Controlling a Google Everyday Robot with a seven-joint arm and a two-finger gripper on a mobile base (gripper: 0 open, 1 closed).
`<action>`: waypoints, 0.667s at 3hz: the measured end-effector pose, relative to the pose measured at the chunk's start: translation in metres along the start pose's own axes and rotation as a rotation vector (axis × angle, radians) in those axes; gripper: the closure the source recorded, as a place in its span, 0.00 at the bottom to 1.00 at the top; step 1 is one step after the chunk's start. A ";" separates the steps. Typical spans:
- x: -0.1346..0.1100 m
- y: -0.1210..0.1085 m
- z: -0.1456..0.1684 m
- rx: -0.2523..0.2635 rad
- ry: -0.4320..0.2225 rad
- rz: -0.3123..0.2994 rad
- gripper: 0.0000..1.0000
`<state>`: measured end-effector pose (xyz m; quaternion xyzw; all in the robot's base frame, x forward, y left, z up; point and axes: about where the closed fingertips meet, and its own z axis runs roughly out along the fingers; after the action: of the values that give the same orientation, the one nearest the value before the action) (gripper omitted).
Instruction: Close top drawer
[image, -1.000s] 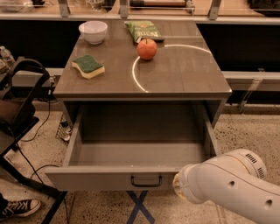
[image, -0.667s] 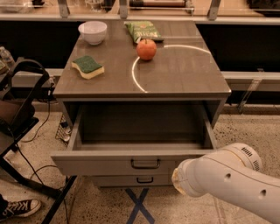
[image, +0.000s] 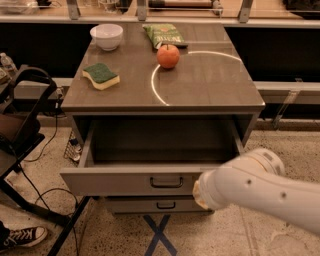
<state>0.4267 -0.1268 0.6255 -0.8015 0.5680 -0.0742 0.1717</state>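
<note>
Top drawer (image: 110, 181) is standing partly pulled out under the table (image: 210, 90) top, with the arm (image: 260, 192) reaching to its front.

The table is carrying all the small things. The white arm is coming in from the table's lower right side. The top drawer is hanging out from the table's front, its inside showing, and a lower drawer (image: 130, 205) is sitting shut under it. The gripper (image: 198, 192) is right at the top drawer's front, to the right of the black handle (image: 166, 182); I cannot tell its state, as the arm is covering it. At the table's back a green bag (image: 162, 35) is lying and a white bowl (image: 107, 36) is standing at the left corner. A sponge (image: 101, 75) is lying on the table's left side and an apple (image: 168, 56) near the middle.
</note>
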 end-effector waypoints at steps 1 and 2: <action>0.017 -0.036 0.026 -0.010 0.013 -0.042 1.00; 0.017 -0.036 0.026 -0.010 0.013 -0.042 1.00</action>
<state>0.4721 -0.1268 0.6131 -0.8136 0.5524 -0.0801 0.1627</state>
